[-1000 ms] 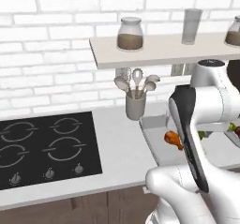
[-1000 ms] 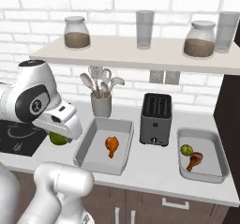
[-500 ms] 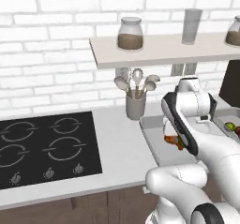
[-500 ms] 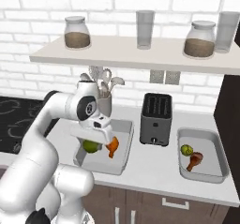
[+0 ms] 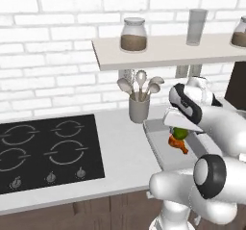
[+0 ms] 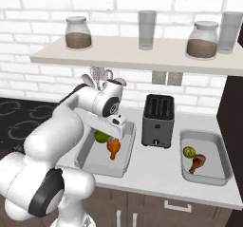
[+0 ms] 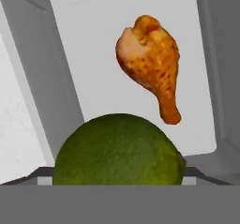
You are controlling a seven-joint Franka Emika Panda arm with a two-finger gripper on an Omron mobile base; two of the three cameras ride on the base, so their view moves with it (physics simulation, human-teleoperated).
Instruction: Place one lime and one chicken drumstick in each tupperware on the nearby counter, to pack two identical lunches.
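My hand [image 5: 181, 128] hangs low over the near tray [image 5: 154, 137], w/ a lime [image 5: 180, 133] held in my jaws. Drumstick [image 5: 178, 144] lies in tray just beside lime. Utensil cup [image 5: 139, 109] stands behind tray, cooktop [image 5: 48, 149] to the left on counter [image 5: 122, 157]. Jar [image 5: 133, 34] and glass [image 5: 197, 27] on shelf [image 5: 163, 51].

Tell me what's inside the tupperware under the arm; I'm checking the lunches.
A chicken drumstick lies in that tupperware. A lime is over it at the pincer; its underside is covered.

Matt pebbled lime [image 7: 118, 149], smooth tupperware [image 7: 93, 54]
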